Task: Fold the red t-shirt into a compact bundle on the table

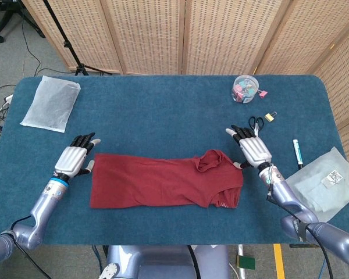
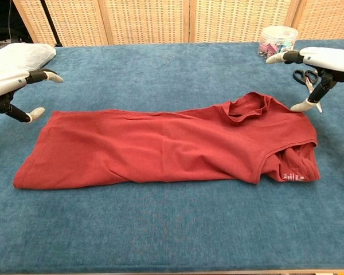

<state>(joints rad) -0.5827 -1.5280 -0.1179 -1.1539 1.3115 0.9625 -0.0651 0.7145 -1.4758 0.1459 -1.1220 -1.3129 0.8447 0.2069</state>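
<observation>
The red t-shirt (image 1: 166,180) (image 2: 160,148) lies flat on the blue table as a long folded strip, its neck opening toward the right end. My left hand (image 1: 72,158) (image 2: 11,86) hovers just off the shirt's left end with fingers spread and nothing in it. My right hand (image 1: 251,148) (image 2: 318,63) is beside the shirt's right end, also spread and holding nothing. Neither hand touches the cloth.
A clear plastic bag (image 1: 51,103) lies at the table's far left. A tub of coloured clips (image 1: 245,89) stands at the back right, with scissors (image 1: 255,124) and a small clip (image 1: 270,117) near my right hand. A pen (image 1: 297,153) and a grey pouch (image 1: 326,181) are at the right edge.
</observation>
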